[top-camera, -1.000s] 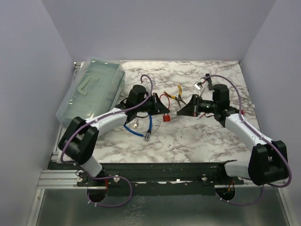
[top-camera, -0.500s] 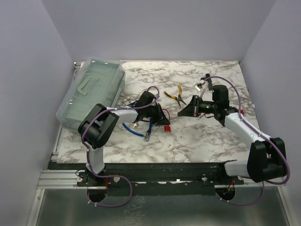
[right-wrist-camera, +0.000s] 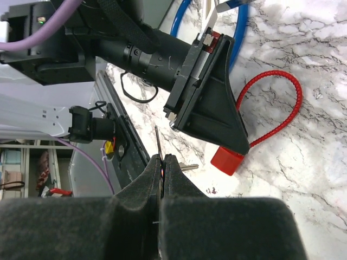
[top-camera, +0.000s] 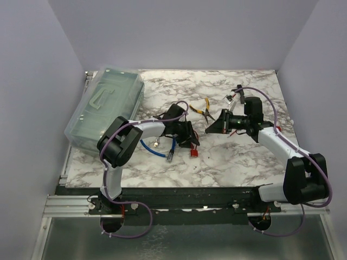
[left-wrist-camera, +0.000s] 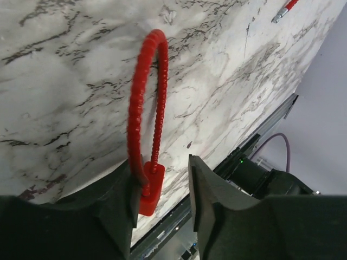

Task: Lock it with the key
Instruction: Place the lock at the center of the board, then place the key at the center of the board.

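Marble tabletop (top-camera: 227,162): left gripper (left-wrist-camera: 162,170) has loosened, jaws parted around the red padlock (left-wrist-camera: 150,190); right gripper (right-wrist-camera: 161,160) stays shut.

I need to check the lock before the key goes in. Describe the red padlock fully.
The red padlock has a small blocky body, plastic by its look, and a long ribbed red cable looped as its shackle, both strands running down to the body. It lies tipped on its side on the marble table, its loop standing up off the surface. The body sits between the parted fingers of the left gripper, close against one of them.
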Action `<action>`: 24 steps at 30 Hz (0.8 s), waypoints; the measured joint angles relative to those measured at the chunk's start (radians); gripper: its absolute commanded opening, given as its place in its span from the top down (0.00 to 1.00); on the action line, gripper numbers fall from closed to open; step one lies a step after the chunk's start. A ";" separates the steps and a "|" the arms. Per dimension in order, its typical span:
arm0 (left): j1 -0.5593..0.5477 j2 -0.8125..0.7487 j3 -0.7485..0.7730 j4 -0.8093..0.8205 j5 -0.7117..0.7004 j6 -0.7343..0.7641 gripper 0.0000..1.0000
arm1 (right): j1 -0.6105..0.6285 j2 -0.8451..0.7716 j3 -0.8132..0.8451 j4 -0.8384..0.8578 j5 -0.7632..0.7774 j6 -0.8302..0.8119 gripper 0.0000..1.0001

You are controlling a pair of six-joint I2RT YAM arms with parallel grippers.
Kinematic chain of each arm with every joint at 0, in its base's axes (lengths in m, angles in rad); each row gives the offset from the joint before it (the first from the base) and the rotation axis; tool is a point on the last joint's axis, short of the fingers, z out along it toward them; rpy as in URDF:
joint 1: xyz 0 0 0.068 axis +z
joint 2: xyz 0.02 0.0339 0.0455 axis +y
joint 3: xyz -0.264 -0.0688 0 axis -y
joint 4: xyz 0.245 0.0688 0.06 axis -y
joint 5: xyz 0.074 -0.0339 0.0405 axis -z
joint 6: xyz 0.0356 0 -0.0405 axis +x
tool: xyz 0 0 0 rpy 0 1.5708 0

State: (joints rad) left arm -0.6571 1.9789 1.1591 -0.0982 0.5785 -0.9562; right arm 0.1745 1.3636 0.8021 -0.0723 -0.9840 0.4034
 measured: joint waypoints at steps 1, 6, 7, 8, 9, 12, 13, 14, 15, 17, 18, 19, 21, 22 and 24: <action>-0.002 0.001 0.018 -0.027 0.000 0.011 0.52 | 0.000 0.002 0.002 -0.002 0.000 -0.003 1.00; -0.007 0.000 0.078 -0.131 -0.005 0.058 0.31 | 0.000 0.010 0.014 -0.004 -0.001 -0.012 1.00; -0.008 0.000 0.085 -0.146 -0.007 0.067 0.26 | 0.000 0.011 0.015 -0.004 -0.002 -0.013 1.00; -0.008 0.000 0.092 -0.164 -0.008 0.076 0.23 | 0.000 0.013 0.015 -0.004 -0.002 -0.013 1.00; -0.008 -0.003 0.096 -0.182 -0.014 0.087 0.17 | 0.000 0.015 0.015 -0.004 -0.002 -0.014 1.00; -0.010 -0.032 0.096 -0.224 -0.036 0.111 0.06 | 0.000 0.018 0.015 -0.004 0.000 -0.015 1.00; -0.011 -0.050 0.096 -0.237 -0.049 0.123 0.03 | 0.000 0.019 0.016 -0.004 0.000 -0.016 1.00; -0.011 -0.068 0.096 -0.245 -0.057 0.130 0.01 | 0.000 0.020 0.016 -0.003 0.000 -0.016 1.00; -0.012 -0.094 0.096 -0.251 -0.069 0.139 0.01 | 0.000 0.023 0.018 -0.003 0.001 -0.016 1.00; -0.012 -0.141 0.095 -0.253 -0.087 0.156 0.01 | 0.000 0.036 0.026 -0.002 0.001 -0.015 1.00; -0.012 -0.171 0.095 -0.256 -0.098 0.166 0.01 | 0.000 0.045 0.030 0.001 0.003 -0.015 1.00; -0.011 -0.204 0.093 -0.255 -0.108 0.176 0.01 | 0.000 0.053 0.033 0.003 0.004 -0.016 1.00; -0.003 -0.271 0.077 -0.244 -0.127 0.197 0.01 | 0.001 0.077 0.045 0.003 0.008 -0.017 1.00; 0.004 -0.320 0.058 -0.232 -0.134 0.207 0.01 | 0.002 0.094 0.054 0.004 0.012 -0.019 1.00; 0.026 -0.395 0.026 -0.212 -0.146 0.225 0.01 | 0.006 0.124 0.068 0.004 0.019 -0.023 1.00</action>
State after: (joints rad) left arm -0.6315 1.5841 1.1847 -0.3099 0.4320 -0.7315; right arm 0.1802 1.4876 0.8696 -0.0685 -0.9649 0.3805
